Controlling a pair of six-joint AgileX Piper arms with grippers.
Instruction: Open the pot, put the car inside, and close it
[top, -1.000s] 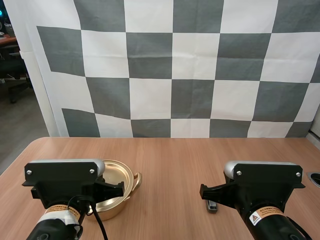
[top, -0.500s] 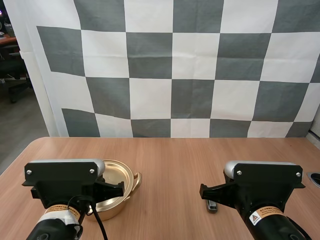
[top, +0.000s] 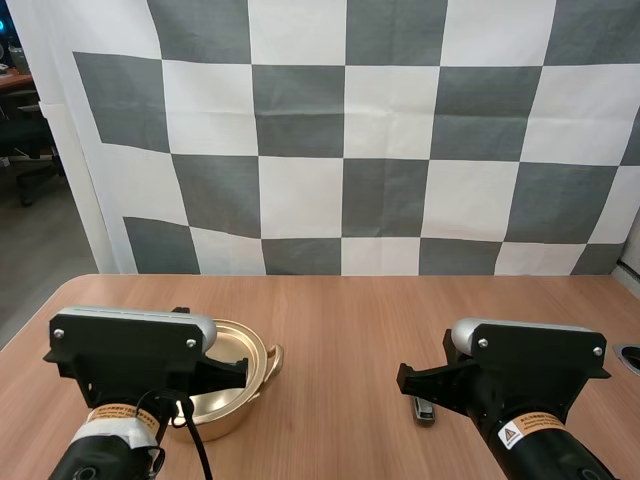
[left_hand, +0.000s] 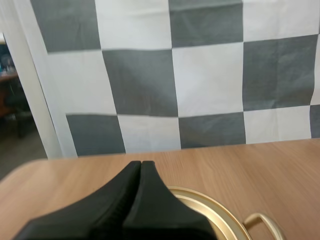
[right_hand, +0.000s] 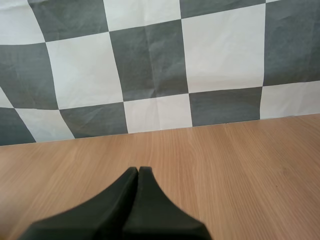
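Left gripper (left_hand: 141, 162) has its two black fingers pressed together into one dark wedge, holding nothing, just over the near rim of the golden pot (top: 245, 345). Right gripper (right_hand: 138, 169) is likewise closed on nothing, above bare wood of the desk (top: 350, 320). The pot stands toward the desk's near left corner, its loop handle (top: 273, 357) turned rightward. The small dark car (top: 424, 410) lies by the near edge on the right side, partly hidden by the right arm (top: 530, 390), well apart from the pot.
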